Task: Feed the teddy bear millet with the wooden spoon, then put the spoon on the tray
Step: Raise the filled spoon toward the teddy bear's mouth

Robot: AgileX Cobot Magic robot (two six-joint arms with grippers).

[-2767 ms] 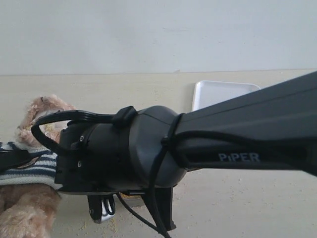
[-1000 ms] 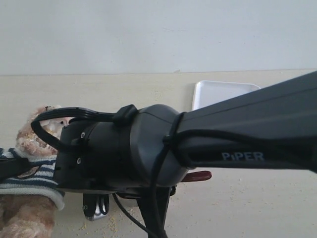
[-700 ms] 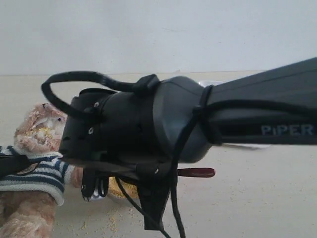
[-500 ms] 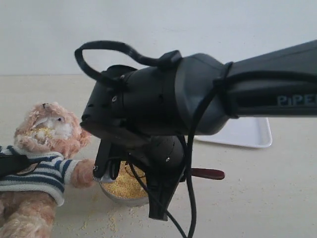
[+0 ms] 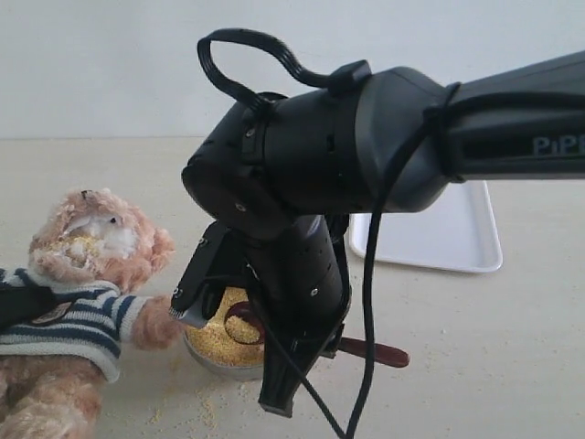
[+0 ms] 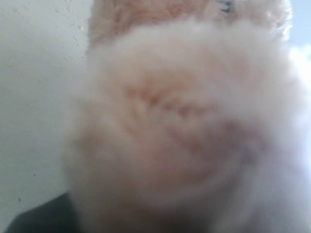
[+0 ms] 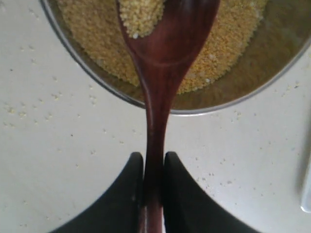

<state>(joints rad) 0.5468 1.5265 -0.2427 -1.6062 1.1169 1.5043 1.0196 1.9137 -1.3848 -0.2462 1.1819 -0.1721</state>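
The teddy bear (image 5: 91, 247) sits at the left in its striped sweater, with millet grains stuck to its muzzle. My left gripper (image 5: 20, 306) shows as a black finger across its chest, shut on the teddy bear. In the left wrist view blurred bear fur (image 6: 184, 126) fills the frame and only part of one black finger shows at the lower left corner. My right gripper (image 7: 154, 158) is shut on the slim handle of the wooden spoon (image 7: 165, 58). The spoon's oval bowl carries some millet (image 7: 141, 14) and hangs over the millet heap in the steel bowl (image 5: 219, 340). The spoon's handle end (image 5: 379, 353) sticks out to the right. The white tray (image 5: 448, 233) lies behind.
Loose millet crumbs (image 5: 183, 412) are scattered on the beige table round the steel bowl. The right arm's black bulk (image 5: 366, 146) and its cables fill the middle of the exterior view and hide part of the tray.
The right arm has swung away from the bear's face and tipped down, bringing the spoon over the steel bowl. The bear's face and the tray are now uncovered.
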